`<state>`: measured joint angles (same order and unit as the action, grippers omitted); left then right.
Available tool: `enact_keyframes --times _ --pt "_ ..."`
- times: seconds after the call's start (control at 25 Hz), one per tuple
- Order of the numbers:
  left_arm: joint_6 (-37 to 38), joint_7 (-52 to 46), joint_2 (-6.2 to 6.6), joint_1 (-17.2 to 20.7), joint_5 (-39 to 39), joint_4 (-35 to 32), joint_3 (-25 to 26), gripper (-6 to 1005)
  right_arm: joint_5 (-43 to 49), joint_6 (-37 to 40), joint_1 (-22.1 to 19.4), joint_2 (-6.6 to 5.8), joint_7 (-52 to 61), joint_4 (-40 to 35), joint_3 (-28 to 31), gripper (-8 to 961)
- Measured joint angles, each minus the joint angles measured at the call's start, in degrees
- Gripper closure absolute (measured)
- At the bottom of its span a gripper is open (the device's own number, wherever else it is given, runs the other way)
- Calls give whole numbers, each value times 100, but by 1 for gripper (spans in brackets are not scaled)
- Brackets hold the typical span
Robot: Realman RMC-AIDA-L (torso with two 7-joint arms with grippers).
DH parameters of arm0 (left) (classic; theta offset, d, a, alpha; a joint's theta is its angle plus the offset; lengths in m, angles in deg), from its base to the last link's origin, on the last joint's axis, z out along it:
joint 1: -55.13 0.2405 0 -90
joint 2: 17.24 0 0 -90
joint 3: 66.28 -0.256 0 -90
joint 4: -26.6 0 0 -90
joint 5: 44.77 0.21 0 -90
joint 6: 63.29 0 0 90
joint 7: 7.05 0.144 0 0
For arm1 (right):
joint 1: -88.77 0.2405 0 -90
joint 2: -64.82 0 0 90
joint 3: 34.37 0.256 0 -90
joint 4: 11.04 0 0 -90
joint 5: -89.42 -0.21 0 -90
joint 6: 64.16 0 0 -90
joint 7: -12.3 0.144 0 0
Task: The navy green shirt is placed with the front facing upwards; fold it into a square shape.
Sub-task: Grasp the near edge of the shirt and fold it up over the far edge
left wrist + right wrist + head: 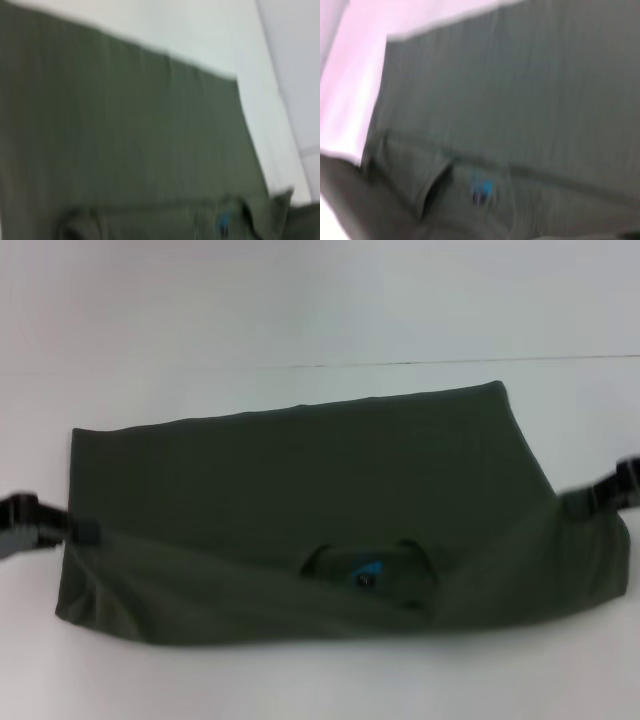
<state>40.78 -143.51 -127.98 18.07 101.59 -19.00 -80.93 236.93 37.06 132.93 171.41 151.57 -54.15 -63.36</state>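
On the white surface point(320, 300) in front of us lies the navy green shirt point(300, 480), spread wide as a plain green rectangle. Its near part is lifted in our claws, and in the middle of that near band the round collar point(368, 575) shows with the blue neck label point(370, 568) inside it. Our left claw point(88, 531) sits at the shirt's left edge, where the near band meets the flat panel, and our right claw point(578, 502) sits at the right edge at about the same height. Both touch the cloth, and each one is pinching it. Both wrist views show the green fabric with the blue label point(223, 220) point(481, 188) near its lifted edge and white surface beyond.
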Motion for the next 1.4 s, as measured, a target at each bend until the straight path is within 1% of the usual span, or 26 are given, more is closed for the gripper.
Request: enact_keyframes --times 0.2,0.28,0.4,0.52,0.6,0.68,0.72,0.88,1.0,1.08,1.16,1.28,1.4 --pt "-649 83 4 116 -564 181 217 940 -565 -808 -65 -40 117 69 269 910" --pt "-1017 158 -22 159 -802 301 243 940 -880 -1328 -141 -25 73 125 294 910" --pt "-1635 317 -108 215 -1103 510 242 940 -1216 -2197 -207 13 -155 430 261 910" --pt "-2188 586 -247 253 -1474 759 239 939 -1537 -2929 -207 81 -540 948 254 908" --pt "-2579 802 -372 256 -1733 922 242 939 -1752 -3302 -201 201 -807 1132 251 908" --pt "-2940 984 -481 257 -1967 1026 236 939 -1924 -3665 -197 404 -1034 1167 248 907" --pt "-3162 1115 -559 256 -2115 1077 221 939 -1986 -3814 -192 512 -1132 1154 245 906" --pt "-3904 1564 -791 198 -2516 1204 200 939 -2112 -4380 -128 815 -1421 1139 236 905" --pt "-4316 1847 -920 164 -2831 1290 202 939 -2242 -4788 -86 959 -1602 1195 223 904" --pt "-4584 2133 -964 135 -3130 1447 188 938 -2363 -5031 -62 1037 -1734 1245 217 903" --pt "-4809 2390 -981 76 -3348 1631 185 938 -2528 -5247 -40 1105 -1934 1311 213 902" --pt "-5083 2747 -1008 -16 -3632 1844 186 938 -2719 -5502 23 1160 -2191 1439 185 901" --pt "-5343 3118 -1079 -94 -3936 1960 185 938 -2747 -5724 90 1206 -2270 1544 163 900"
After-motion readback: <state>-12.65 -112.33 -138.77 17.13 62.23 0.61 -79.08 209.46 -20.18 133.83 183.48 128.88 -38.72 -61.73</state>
